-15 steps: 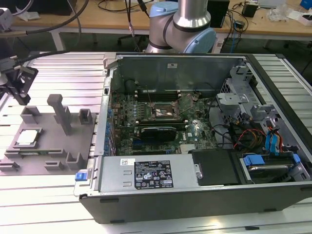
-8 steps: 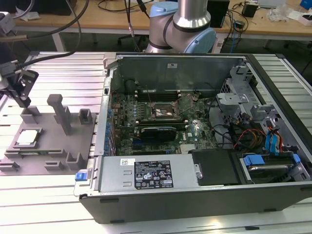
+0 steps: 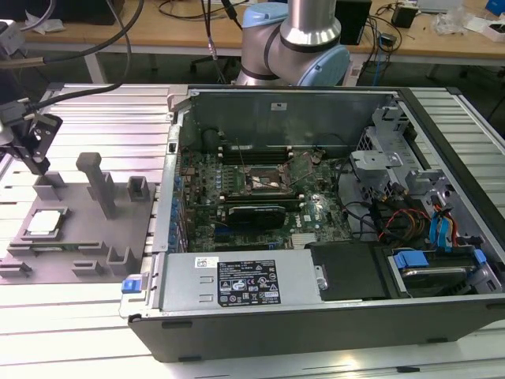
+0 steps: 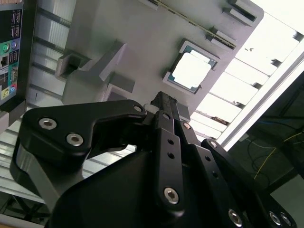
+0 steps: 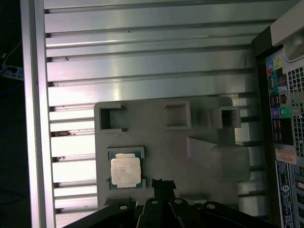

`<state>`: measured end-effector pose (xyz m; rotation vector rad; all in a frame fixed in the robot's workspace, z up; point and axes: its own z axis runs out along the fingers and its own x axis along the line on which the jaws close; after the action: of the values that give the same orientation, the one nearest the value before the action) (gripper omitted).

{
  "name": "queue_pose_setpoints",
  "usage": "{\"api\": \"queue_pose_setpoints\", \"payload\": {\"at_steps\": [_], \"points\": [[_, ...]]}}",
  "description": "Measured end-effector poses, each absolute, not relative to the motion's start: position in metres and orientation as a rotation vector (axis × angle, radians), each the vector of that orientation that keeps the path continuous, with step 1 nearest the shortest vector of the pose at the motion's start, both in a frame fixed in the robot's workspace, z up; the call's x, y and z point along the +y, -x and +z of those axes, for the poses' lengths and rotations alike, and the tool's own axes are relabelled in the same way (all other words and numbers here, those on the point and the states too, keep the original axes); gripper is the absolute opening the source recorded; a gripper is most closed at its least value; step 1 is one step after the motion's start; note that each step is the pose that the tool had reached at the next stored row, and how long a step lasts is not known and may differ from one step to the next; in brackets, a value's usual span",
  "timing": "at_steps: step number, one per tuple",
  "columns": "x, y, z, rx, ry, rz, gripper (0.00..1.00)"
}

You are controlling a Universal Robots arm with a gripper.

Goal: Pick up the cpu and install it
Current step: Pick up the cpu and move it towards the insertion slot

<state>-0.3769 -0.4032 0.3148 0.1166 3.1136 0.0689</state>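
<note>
Exterior view, computer case [image 3: 276,110], gripper [image 3: 38,166] near cpu [image 3: 45,223]

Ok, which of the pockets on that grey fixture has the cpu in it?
The shallow square one near the edge of the grey fixture, where the cpu lies flat. The other pockets are smaller, with raised walls, and hold no chip.

Cpu [image 3: 45,222] in fixture [image 3: 88,237] recess; fixture exterior view's left of computer case [image 3: 331,332].
</note>
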Motion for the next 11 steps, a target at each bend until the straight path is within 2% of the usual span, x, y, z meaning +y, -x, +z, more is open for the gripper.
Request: {"api": "queue_pose_setpoints", "payload": {"at_steps": [11], "points": [[-0.4032,0.3826,0.3125,3.11,-0.116,0.069,0.11]]}}
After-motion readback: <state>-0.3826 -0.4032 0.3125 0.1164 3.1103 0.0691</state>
